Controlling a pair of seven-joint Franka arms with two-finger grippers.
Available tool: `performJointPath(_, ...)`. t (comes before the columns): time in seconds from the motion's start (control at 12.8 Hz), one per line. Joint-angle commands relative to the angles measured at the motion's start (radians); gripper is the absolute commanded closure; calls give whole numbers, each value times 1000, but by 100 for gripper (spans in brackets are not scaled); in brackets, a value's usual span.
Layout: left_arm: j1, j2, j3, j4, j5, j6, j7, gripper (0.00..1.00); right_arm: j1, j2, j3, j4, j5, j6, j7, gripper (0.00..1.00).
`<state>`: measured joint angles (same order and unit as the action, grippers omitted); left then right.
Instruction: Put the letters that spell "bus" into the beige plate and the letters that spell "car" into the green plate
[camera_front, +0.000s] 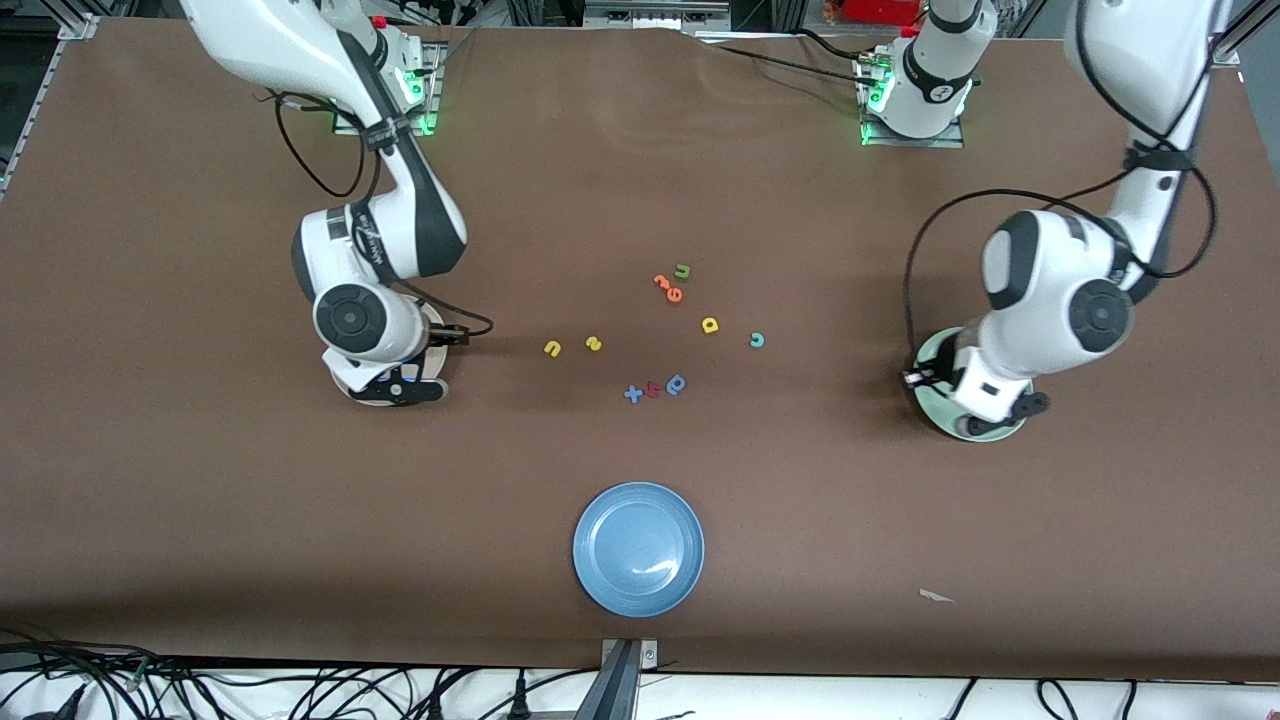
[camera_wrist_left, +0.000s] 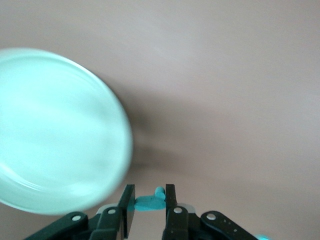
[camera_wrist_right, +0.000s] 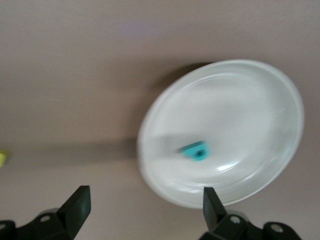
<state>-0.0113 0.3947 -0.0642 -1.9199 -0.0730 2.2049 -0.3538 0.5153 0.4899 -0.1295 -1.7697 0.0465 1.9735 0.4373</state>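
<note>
Two claws are at work over the brown table (camera_front: 200, 520). Read the front view as a clock face with twelve toward the robots' bases.

The right gripper (camera_front: 395, 385) hangs over the beige plate (camera_front: 436, 338) at about nine o'clock, toward the right arm's end of the table. Its fingers (camera_wrist_right: 80, 197) stand wide apart and hold nothing. The teal "b" (camera_wrist_right: 195, 151) lies in the beige plate's bowl, below the parted fingers and clear of both.

The left gripper (camera_front: 985, 410) hangs over the green plate (camera_front: 930, 352) at about three o'clock, toward the left arm's end. Its fingers (camera_wrist_left: 129, 200) are clamped on a thin teal letter (camera_wrist_left: 147, 203), which sits crosswise between the two pads. Its shape is mostly hidden, so I cannot tell which letter it is. In the left wrist view the green plate's rim shows just beside the claw.

Near the middle of the dial lie the loose letters:
- the yellow "u" (camera_front: 552, 348) and yellow "s" (camera_front: 593, 344), side by side, toward nine
- the yellow "a" (camera_front: 710, 324) and teal "c" (camera_front: 757, 340), toward three
- two orange letters (camera_front: 668, 288) near the olive-green "u" (camera_front: 684, 271), toward twelve
- a blue cross (camera_front: 632, 394), a red letter (camera_front: 652, 388) and the blue rounded letter (camera_front: 677, 384) in a row, toward six

A blue plate (camera_front: 600, 580) sits at six o'clock, nearest the front camera.
</note>
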Motion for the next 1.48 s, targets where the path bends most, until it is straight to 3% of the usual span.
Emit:
performJointPath(0.0, 71, 59, -16, 53, 149, -7, 48, 81, 40, 25, 51, 13, 16, 80, 222, 1)
performJointPath(0.16, 109, 125, -16, 100, 162, -7, 107, 81, 87, 71, 54, 21, 16, 175, 387, 2)
performJointPath(0.23, 113, 133, -14, 104, 162, -7, 119, 79, 95, 88, 57, 23, 18, 207, 421, 10)
performJointPath(0.31, 116, 131, -16, 104, 162, -7, 122, 66, 101, 108, 60, 23, 30, 240, 448, 31)
performJointPath(0.62, 113, 124, -17, 105, 157, -7, 116, 3, 123, 150, 62, 30, 139, 341, 534, 34)
performJointPath(0.78, 105, 115, -26, 108, 142, -10, 63, 1, 135, 168, 62, 30, 139, 366, 558, 34)
performJointPath(1.25, 90, 115, -248, 148, 117, -11, -374, 1, 155, 193, 62, 29, 124, 373, 561, 46)
performJointPath(1.4, 47, 118, -273, 147, 119, -10, -477, 1, 155, 194, 62, 29, 121, 373, 560, 52)
